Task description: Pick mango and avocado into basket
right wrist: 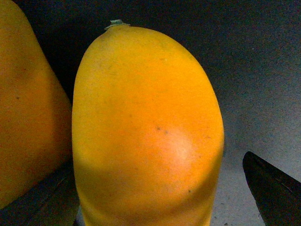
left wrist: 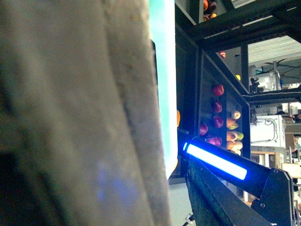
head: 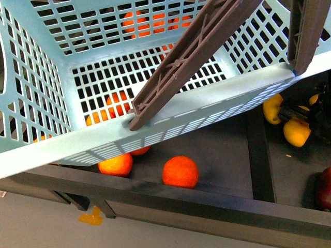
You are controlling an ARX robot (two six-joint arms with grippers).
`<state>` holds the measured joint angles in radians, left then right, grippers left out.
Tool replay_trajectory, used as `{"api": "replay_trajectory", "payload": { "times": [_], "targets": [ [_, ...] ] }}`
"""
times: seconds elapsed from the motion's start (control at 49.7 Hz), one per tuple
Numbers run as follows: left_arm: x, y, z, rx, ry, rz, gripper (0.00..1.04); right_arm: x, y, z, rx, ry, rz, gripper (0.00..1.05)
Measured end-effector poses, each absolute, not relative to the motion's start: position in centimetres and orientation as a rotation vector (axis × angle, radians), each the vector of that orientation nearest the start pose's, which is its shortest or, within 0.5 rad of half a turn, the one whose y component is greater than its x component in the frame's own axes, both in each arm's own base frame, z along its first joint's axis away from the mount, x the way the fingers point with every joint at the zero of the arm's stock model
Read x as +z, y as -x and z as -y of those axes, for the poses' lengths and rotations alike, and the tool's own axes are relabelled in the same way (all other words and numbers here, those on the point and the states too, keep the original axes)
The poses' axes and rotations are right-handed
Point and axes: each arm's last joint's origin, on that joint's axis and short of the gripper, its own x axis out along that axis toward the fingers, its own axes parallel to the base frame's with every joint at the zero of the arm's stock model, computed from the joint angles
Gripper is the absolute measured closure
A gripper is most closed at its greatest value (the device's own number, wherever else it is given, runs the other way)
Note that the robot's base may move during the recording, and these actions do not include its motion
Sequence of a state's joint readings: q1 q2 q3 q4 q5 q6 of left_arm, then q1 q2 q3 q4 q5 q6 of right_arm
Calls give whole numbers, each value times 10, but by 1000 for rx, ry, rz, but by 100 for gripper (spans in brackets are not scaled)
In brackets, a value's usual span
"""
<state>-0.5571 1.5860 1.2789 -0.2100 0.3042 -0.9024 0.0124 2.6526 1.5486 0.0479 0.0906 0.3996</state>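
Mid mango pick, by the look of it. Right gripper [right wrist: 159, 200] spread wide and straddling the mango [right wrist: 146, 132], dark fingers [right wrist: 273, 190] down either flank, clear gap on one side, so nothing clamped yet. Mango lying in the right-hand compartment of the dark shelf [head: 222, 150], past the divider, with a second mango [right wrist: 23, 117] just beside it (close enough to get nudged, probably). Basket [head: 207, 111] up close in front, over the shelf's left compartment, brown handles [head: 191, 62] raised, nothing visible inside. Only oranges [head: 180, 171] on the shelf beneath, plus something dark red [head: 326, 188] at the shelf's right end. No avocado spotted anywhere. Left gripper: can't tell, left wrist view mostly a blurred mass right against the lens.

Next up, judging from this: squeeze onto the fruit's middle, gently, given smooth rounded skin prone to slipping. Then lift straight up clear of the neighbour, swing over the basket rim, and let go low. Avocado hunt after that.
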Motion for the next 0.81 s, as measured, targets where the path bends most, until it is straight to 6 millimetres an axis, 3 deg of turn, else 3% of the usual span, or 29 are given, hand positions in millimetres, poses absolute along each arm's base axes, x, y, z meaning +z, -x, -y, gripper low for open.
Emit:
{"api": "replay_trajectory", "payload": {
  "times": [0.222,0.443,0.544,0.685,0.806],
  "targets": [
    [303,-300,197,-541,758,-866,76,-55,-468,-2,-297,-309,-1028,9],
    [303,-300,197,-541,758,-865,76,-56,-467,2,-297,-317,-1014,39],
    [303,-300,197,-541,758,-865,76,-54,-460,4,-292,-324,-1004,43],
    [303,-300,197,-541,758,-866,76,-37,-443,12,-270,-336,-964,44],
    [304,-300,197,-541,758,-865,76,-5,-426,23,-242,-339,-886,44]
  ]
}}
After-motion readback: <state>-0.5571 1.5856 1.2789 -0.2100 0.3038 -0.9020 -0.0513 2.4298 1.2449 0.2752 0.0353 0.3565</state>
